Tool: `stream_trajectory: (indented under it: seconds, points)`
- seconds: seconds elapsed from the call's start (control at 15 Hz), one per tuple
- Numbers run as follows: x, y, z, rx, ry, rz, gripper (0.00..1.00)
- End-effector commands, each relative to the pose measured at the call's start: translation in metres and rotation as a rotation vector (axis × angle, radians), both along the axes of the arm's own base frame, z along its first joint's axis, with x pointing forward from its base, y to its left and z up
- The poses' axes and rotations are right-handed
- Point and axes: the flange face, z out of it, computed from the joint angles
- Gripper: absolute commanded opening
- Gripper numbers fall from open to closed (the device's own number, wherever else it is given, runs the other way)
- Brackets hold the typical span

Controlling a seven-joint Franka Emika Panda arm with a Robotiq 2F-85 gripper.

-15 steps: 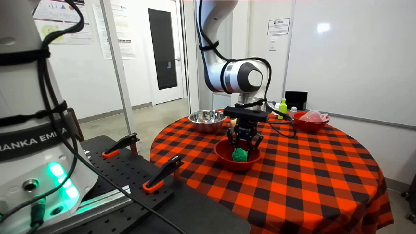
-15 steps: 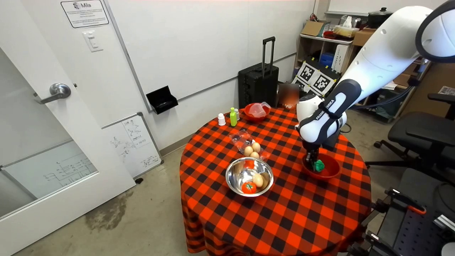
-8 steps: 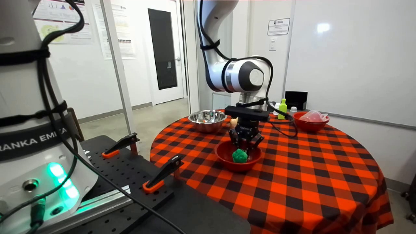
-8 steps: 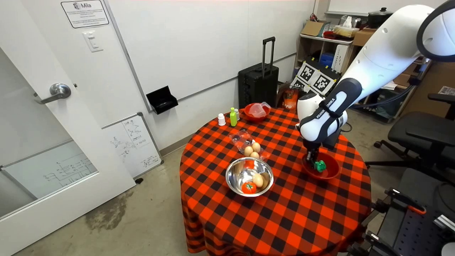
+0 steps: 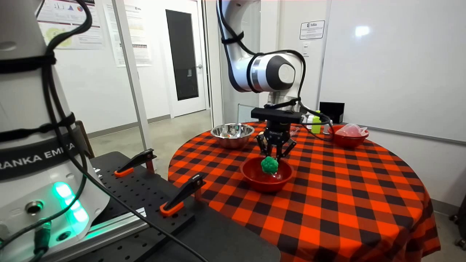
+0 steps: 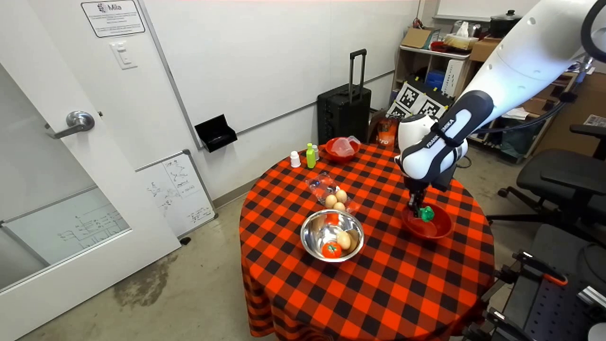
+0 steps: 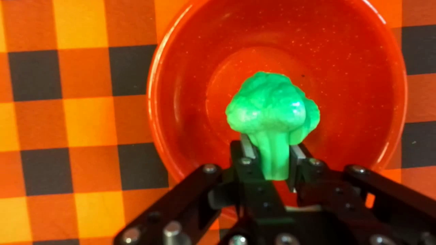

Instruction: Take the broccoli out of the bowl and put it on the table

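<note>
The broccoli (image 5: 269, 165) is a bright green floret with a stem, also in an exterior view (image 6: 427, 214) and in the wrist view (image 7: 269, 105). My gripper (image 7: 273, 153) is shut on its stem, one finger on each side, with the head pointing out past the fingertips. The gripper shows in both exterior views (image 5: 275, 155) (image 6: 416, 212). It holds the broccoli over the shallow red bowl (image 5: 267, 186), around rim height and off the bowl's bottom. The bowl (image 6: 440, 231) stands on the round table (image 5: 338, 189) with its red-and-black checkered cloth. In the wrist view the bowl (image 7: 184, 92) holds nothing else.
A silver bowl (image 6: 307, 244) with a tomato and an egg stands across the table. Several eggs (image 6: 331, 201) and a clear carton (image 6: 322, 185) lie beyond it. A yellow-green bottle (image 6: 310, 157), a white cup (image 6: 295, 159) and a smaller red bowl (image 6: 335, 155) stand near the far edge.
My gripper has risen with the broccoli in it. The broccoli has come up off the bottom of the red bowl. The bowl and other objects have hardly moved.
</note>
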Motion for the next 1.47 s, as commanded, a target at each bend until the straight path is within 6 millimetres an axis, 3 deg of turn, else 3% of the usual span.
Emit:
stream_trajectory:
  seconds: [0.0, 0.27, 0.53, 0.87, 1.4]
  points:
    - [-0.012, 0.015, 0.053, 0.014, -0.030, 0.009, 0.06]
    - [-0.013, 0.050, 0.085, 0.042, -0.021, 0.083, 0.06]
    - [-0.008, 0.101, 0.092, 0.109, 0.022, 0.213, 0.06]
    - [0.002, 0.152, 0.067, 0.168, 0.060, 0.372, 0.06]
    - [0.006, 0.168, -0.004, 0.167, 0.143, 0.384, 0.06]
